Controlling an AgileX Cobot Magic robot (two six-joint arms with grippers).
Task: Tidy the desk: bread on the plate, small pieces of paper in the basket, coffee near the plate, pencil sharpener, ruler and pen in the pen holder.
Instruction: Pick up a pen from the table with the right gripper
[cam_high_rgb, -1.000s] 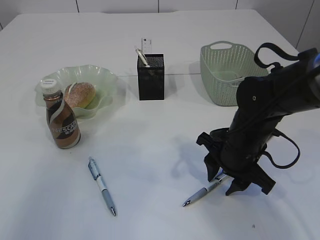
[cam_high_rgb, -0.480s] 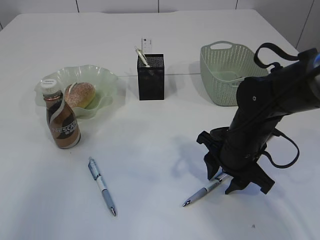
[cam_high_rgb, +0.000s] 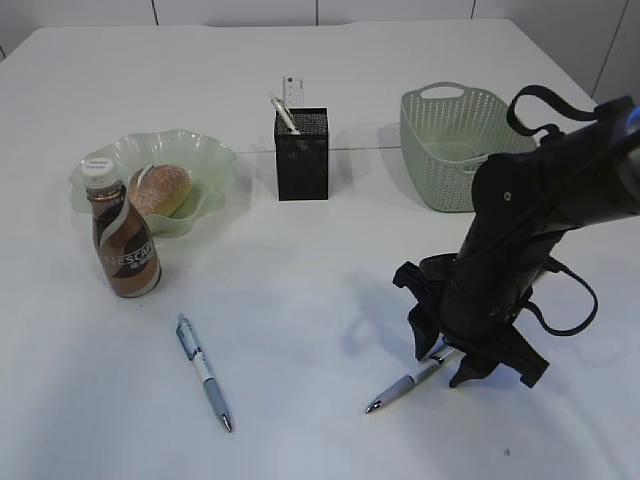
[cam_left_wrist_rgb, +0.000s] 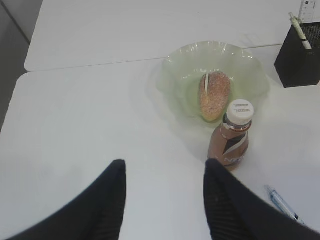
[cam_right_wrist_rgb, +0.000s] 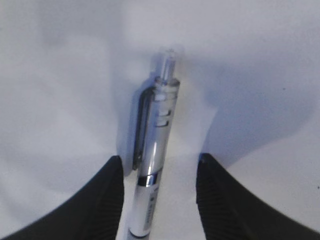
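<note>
Because the silver click pen (cam_right_wrist_rgb: 152, 165) lies flat on the white table (cam_high_rgb: 300, 300), the black right gripper (cam_right_wrist_rgb: 157, 200) comes down with open jaws on both sides, not squeezing yet, so it can pinch it for the black mesh pen holder (cam_high_rgb: 301, 155).

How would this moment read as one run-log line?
right end effector: open, straddling silver click pen on white table | left end effector: open, empty | second pen: untouched

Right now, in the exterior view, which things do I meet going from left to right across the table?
Brown coffee bottle → blue-white pen → black mesh pen holder → silver pen → pale green woven basket.
</note>
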